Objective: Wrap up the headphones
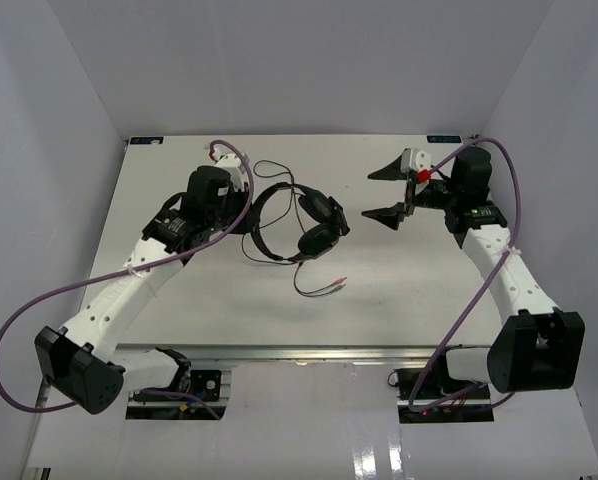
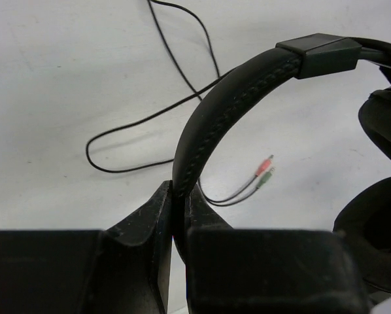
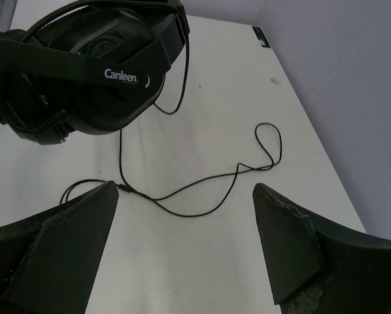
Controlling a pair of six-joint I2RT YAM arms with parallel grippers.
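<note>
The black headphones [image 1: 317,226] hang in the air above mid-table, earcups to the right, thin cable [image 1: 309,288] trailing toward the near edge and ending in pinkish and greenish plugs [image 1: 338,284]. My left gripper [image 1: 251,214] is shut on the padded headband [image 2: 228,98]; in the left wrist view the band rises from between the closed fingers [image 2: 157,216], with the plugs [image 2: 266,172] beyond. My right gripper [image 1: 377,194] hangs open to the right of the headset, apart from it. The right wrist view shows it [image 3: 182,190] wide open over a cable loop [image 3: 202,196], with an earcup [image 3: 84,72] ahead.
Thick purple robot cables [image 1: 39,300] [image 1: 514,180] loop from both arms. More thin cable [image 1: 279,170] curls behind the headset. White walls close in the table [image 1: 169,300] on three sides, and the arm bases stand at the near edge.
</note>
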